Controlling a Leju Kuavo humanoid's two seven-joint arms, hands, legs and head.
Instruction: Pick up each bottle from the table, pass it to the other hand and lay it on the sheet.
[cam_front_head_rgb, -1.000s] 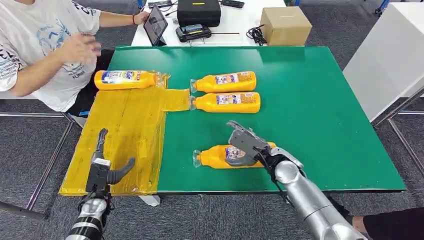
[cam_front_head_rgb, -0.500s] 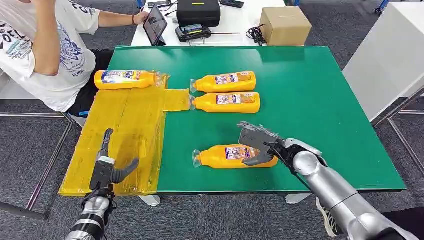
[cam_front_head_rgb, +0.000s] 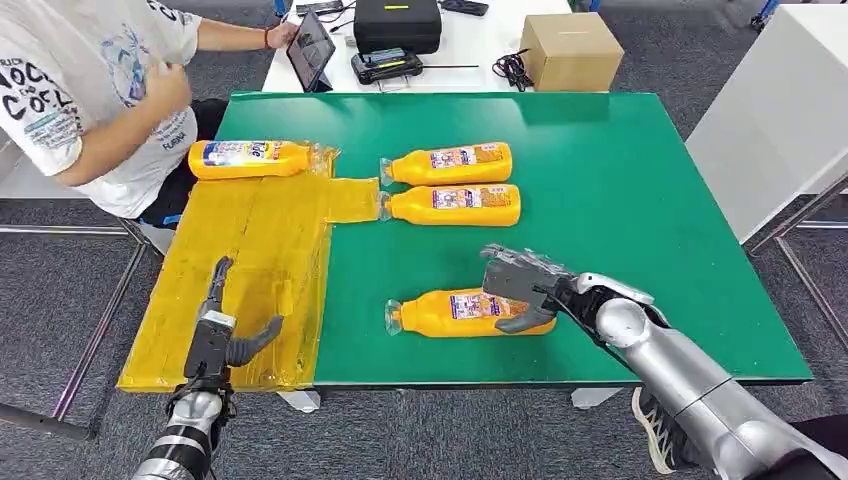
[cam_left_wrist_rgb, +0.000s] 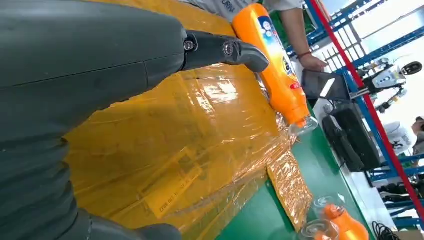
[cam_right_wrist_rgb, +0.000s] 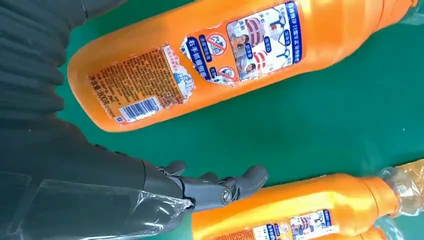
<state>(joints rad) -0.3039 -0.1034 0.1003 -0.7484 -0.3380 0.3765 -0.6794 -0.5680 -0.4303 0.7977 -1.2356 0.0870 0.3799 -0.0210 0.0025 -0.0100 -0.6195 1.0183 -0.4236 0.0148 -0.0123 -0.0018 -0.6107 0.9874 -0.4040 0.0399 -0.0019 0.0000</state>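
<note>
The right hand (cam_front_head_rgb: 518, 288) hovered with fingers spread over the nearest bottle (cam_front_head_rgb: 455, 313), holding nothing; the left hand (cam_front_head_rgb: 222, 335) stayed open above the sheet (cam_front_head_rgb: 262, 250).

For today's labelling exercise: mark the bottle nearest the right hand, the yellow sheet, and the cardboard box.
bottle nearest the right hand (cam_front_head_rgb: 440, 313), head view, orange body left of its label
yellow sheet (cam_front_head_rgb: 262, 250), head view, bare middle
cardboard box (cam_front_head_rgb: 572, 52), head view, top face
</note>
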